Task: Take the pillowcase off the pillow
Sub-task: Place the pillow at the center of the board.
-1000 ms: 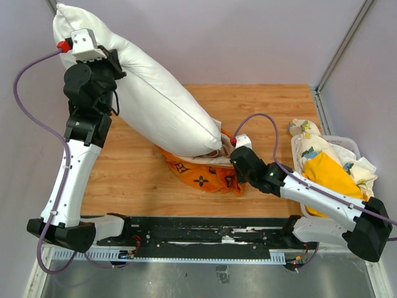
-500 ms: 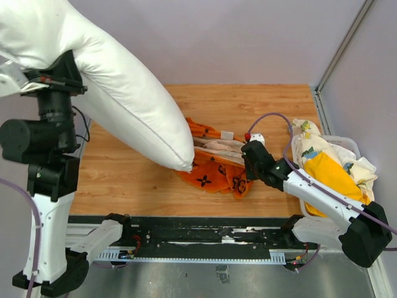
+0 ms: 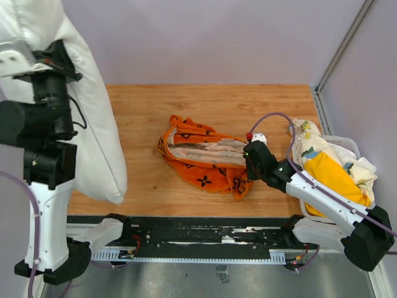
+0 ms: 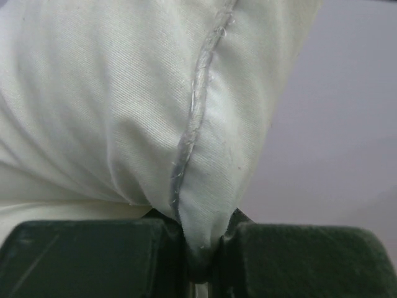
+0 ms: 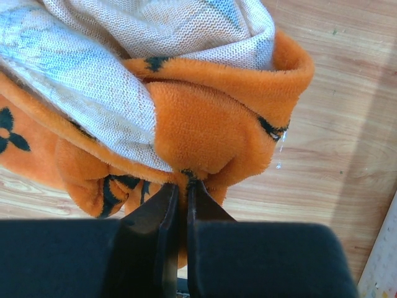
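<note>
Pillowcase point(image 3: 205, 162) fabric, orange with black motifs, is seen crumpled in a heap near the middle of the wooden table point(image 3: 149, 102), its pale knitted lining exposed. A plush fold at its right end is pinched by the right gripper point(image 5: 182, 189), whose jaws are almost closed on it. The white pillow point(image 3: 102, 143) is held apart from the case, hanging upright over the table's left edge. Its seamed corner is clamped in the nearly closed left gripper point(image 4: 201, 254).

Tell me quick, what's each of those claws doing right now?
Left gripper: closed, pinching a corner of the pillow.
Right gripper: closed, pinching the edge of the pillowcase.
</note>
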`<state>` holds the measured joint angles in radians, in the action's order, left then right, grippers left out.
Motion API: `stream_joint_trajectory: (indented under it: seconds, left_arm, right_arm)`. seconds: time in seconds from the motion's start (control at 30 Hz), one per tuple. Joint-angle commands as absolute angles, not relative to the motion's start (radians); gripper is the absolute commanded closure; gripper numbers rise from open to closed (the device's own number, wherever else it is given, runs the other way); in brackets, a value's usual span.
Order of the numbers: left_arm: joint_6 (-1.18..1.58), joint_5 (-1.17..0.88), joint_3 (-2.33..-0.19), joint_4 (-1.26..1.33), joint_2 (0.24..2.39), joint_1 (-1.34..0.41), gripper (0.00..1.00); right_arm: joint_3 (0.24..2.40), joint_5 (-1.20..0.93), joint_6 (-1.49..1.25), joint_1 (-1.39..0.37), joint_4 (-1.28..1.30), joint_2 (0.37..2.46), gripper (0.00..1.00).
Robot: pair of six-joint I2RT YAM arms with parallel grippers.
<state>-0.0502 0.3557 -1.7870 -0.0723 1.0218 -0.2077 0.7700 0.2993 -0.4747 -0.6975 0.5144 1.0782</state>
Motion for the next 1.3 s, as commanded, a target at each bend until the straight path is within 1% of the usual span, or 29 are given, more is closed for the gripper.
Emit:
stream_joint_trajectory:
  seconds: [0.0,0.1,0.23,0.37,0.43,0.5,0.53,0.57,0.6,0.63,0.67,0.7,0.73,0.87,0.97,1.03,1.07,1.17,1.27]
  left_arm:
    - [-0.147,0.195,-1.64,-0.055,1.053,-0.204,1.0]
    - [-0.114,0.123,-1.421,0.002,1.037,-0.203,1.0]
    - [-0.123,0.059,-1.217,0.09,1.005,-0.203,1.0]
    - [-0.165,0.065,-1.153,0.105,0.985,-0.203,1.0]
    - [-0.184,0.059,-1.159,0.097,0.987,-0.203,1.0]
    - [-0.193,0.049,-1.171,0.083,0.992,-0.202,1.0]
    - [-0.191,0.04,-1.176,0.077,0.993,-0.202,1.0]
    - [-0.184,0.023,-1.176,0.073,0.991,-0.204,1.0]
    - [-0.177,0.003,-1.171,0.075,0.985,-0.203,1.0]
    - [-0.168,-0.019,-1.166,0.08,0.977,-0.202,1.0]
    - [-0.158,-0.039,-1.16,0.088,0.969,-0.203,1.0]
    - [-0.146,-0.057,-1.156,0.095,0.962,-0.204,1.0]
    - [-0.13,-0.073,-1.155,0.1,0.956,-0.202,1.0]
    - [-0.084,-0.122,-1.174,0.105,0.945,-0.203,1.0]
    - [-0.069,-0.126,-1.198,0.094,0.948,-0.202,1.0]
    - [-0.063,-0.136,-1.207,0.09,0.949,-0.203,1.0]
    - [-0.062,-0.142,-1.21,0.086,0.949,-0.203,1.0]
    - [-0.058,-0.139,-1.217,0.08,0.947,-0.204,1.0]
    - [-0.059,-0.107,-1.249,0.046,0.958,-0.204,1.0]
  right_arm:
    - [0.75,0.29,-0.494,-0.673,0.525,1.064,0.99]
    - [0.766,0.255,-0.502,-0.673,0.532,1.076,0.99]
    - [0.775,0.275,-0.486,-0.673,0.563,1.065,0.99]
    - [0.781,0.298,-0.465,-0.672,0.542,1.075,0.99]
    - [0.805,0.304,-0.464,-0.673,0.535,1.104,0.92]
    - [0.843,0.295,-0.465,-0.673,0.538,1.135,0.8]
    - [0.872,0.293,-0.465,-0.673,0.543,1.144,0.69]
    - [0.897,0.298,-0.463,-0.676,0.552,1.152,0.56]
    - [0.922,0.307,-0.46,-0.68,0.563,1.153,0.4]
    - [0.951,0.33,-0.458,-0.686,0.577,1.15,0.29]
    - [0.981,0.361,-0.454,-0.695,0.593,1.143,0.21]
    - [1.014,0.394,-0.447,-0.702,0.605,1.134,0.16]
    - [1.047,0.428,-0.439,-0.711,0.615,1.121,0.13]
    - [1.171,0.611,-0.408,-0.771,0.625,1.077,0.06]
    - [1.221,0.613,-0.393,-0.801,0.573,1.076,0.04]
    - [1.223,0.563,-0.382,-0.82,0.509,1.092,0.0]
    - [1.221,0.511,-0.381,-0.828,0.468,1.107,0.01]
    - [1.186,0.242,-0.374,-0.831,0.274,1.175,0.02]
    - [1.244,0.102,-0.405,-0.832,0.194,1.311,0.02]
